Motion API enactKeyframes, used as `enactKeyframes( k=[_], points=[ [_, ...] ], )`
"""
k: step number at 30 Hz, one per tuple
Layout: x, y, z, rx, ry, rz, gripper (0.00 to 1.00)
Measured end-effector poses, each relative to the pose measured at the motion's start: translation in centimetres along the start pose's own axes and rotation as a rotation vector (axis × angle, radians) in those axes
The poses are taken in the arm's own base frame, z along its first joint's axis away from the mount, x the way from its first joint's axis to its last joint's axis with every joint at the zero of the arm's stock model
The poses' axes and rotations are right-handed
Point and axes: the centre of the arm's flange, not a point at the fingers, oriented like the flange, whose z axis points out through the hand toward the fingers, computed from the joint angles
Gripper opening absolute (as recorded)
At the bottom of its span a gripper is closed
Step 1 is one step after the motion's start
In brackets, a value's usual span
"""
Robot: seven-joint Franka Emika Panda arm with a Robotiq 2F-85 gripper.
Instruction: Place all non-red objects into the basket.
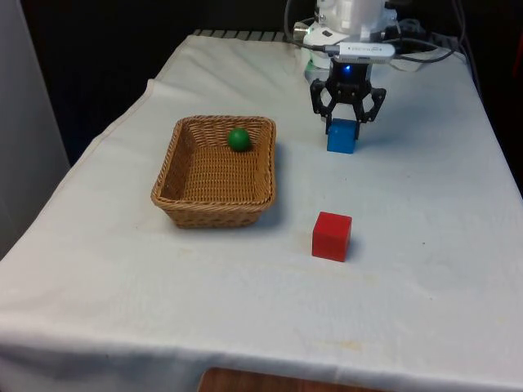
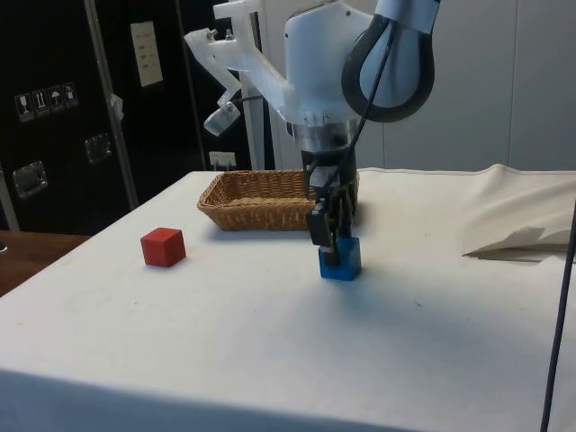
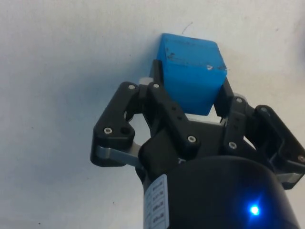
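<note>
The arm is bent over the far part of the table, its last link turned straight down so that the gripper (image 1: 347, 121) points vertically at the white cloth (image 1: 425, 245). In the side view the gripper (image 2: 331, 245) is seen low over the table, with the wrist directly above it and the elbow raised behind.

The blue cube (image 1: 341, 137) is pinched between the two fingers — in the wrist view one finger (image 3: 159, 76) is pressed against one face of the blue cube (image 3: 190, 71) and the other finger against the opposite face. The cube (image 2: 340, 259) is seen at the level of the cloth; whether it is resting on it or just lifted cannot be told.

The wicker basket (image 1: 214, 202) is placed towards the front view's left of the gripper, well apart from it, and a green ball (image 1: 239, 139) is held inside, near its far wall. The red cube (image 1: 331, 236) is left on the cloth nearer the camera — beside the basket's near corner, apart from the blue cube.
</note>
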Motion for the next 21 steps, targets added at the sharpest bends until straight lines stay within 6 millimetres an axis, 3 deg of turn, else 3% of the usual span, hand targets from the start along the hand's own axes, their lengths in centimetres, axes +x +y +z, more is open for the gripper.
enactKeyframes(
  k=[7,13,21],
  points=[
    [0.1,0.0,-1.4,0.007,0.012,0.001,0.01],
    [0.1,0.1,-4.4,0.016,0.009,-0.003,0.01],
    [0.1,0.2,-6.8,0.023,0.014,-0.003,0.01]
  ],
)
